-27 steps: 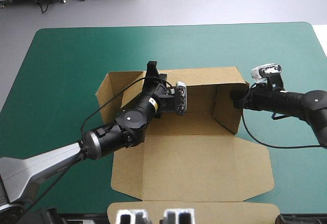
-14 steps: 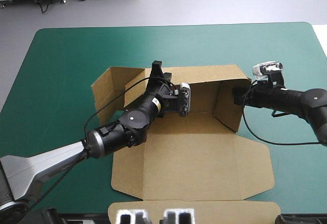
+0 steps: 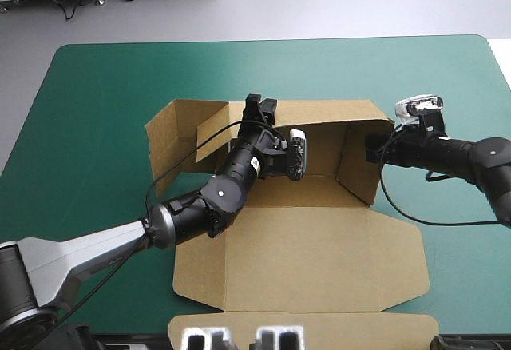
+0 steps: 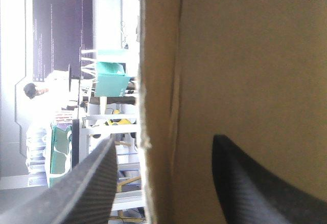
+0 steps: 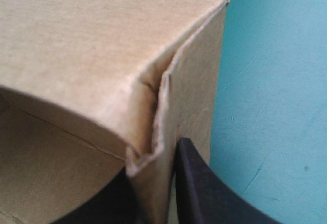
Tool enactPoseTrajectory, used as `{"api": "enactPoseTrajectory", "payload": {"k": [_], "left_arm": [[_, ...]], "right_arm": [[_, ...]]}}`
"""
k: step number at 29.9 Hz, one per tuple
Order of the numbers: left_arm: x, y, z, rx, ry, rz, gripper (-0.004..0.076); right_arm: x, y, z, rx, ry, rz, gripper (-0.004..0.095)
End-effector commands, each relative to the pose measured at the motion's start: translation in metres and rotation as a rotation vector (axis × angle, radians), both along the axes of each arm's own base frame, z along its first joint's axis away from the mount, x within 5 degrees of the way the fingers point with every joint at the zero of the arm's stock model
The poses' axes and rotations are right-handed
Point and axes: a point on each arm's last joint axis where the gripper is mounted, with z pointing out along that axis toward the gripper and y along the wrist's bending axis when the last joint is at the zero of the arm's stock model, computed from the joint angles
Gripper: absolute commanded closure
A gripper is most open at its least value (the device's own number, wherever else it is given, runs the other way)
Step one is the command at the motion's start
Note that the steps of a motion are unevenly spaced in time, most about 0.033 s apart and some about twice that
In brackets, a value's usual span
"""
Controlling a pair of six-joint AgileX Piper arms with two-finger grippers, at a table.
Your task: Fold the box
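Note:
The brown box (image 3: pixel 303 246) lies mid-table with its lid panel flat toward the near edge. Its back wall (image 3: pixel 327 114) and right wall (image 3: pixel 355 166) stand raised, and the left flap (image 3: pixel 172 126) leans outward, loose. My left gripper (image 3: pixel 260 107) sits over the back wall's top edge. In the left wrist view the left gripper (image 4: pixel 164 139) is open, with that board edge (image 4: pixel 158 81) between its black fingers. My right gripper (image 3: pixel 372 146) is at the right wall's top. In the right wrist view the right gripper (image 5: pixel 153 157) is shut on the box near its corner (image 5: pixel 153 111).
The lid's front flap (image 3: pixel 303 326) reaches the table's near edge. Teal-green cover (image 3: pixel 104 110) shows broadly to the left of the box and beyond its back wall. A narrower strip of the cover lies to the right, under my right arm.
My left gripper has opened and slid right along the back wall's top edge. The left flap has swung outward. The right gripper stays clamped on the right wall.

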Motion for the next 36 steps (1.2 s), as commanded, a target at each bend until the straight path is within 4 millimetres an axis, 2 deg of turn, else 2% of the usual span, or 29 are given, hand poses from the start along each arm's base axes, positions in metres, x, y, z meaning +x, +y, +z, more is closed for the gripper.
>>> {"api": "enactPoseTrajectory", "payload": {"k": [1,9,12,16,21,24,27,31,36], "left_arm": [[-0.015,-0.008,0.027,-0.072,-0.092,-0.027,0.0312],[-0.05,-0.031,0.03,-0.08,-0.112,-0.106,0.0312],[-0.062,-0.037,0.037,-0.098,-0.141,-0.103,0.0313],[-0.073,-0.04,0.063,-0.168,-0.198,-0.076,0.0344],[-0.079,-0.031,0.113,-0.305,-0.255,-0.069,0.0459],[-0.073,-0.016,0.144,-0.4,-0.291,-0.027,0.057],[-0.055,0.003,0.17,-0.466,-0.335,0.052,0.073],[-0.018,0.042,0.19,-0.54,-0.35,0.231,0.0727],[0.032,0.111,0.197,-0.689,-0.23,0.516,0.0727]], "right_arm": [[-0.006,0.006,-0.001,0.008,0.04,0.082,0.0906],[-0.006,0.005,-0.001,0.005,0.036,0.074,0.0906],[-0.006,0.005,-0.001,0.005,0.036,0.075,0.0906],[-0.005,0.005,-0.001,0.003,0.033,0.07,0.0906],[-0.005,0.004,-0.001,-0.001,0.028,0.062,0.0906],[-0.005,0.004,-0.001,0.001,0.03,0.06,0.0906],[-0.004,0.004,-0.001,0.006,0.033,0.054,0.0905],[-0.003,0.005,0.002,0.011,0.054,0.036,0.0906],[0.001,0.012,0.015,-0.101,0.072,0.052,0.0906]]}}
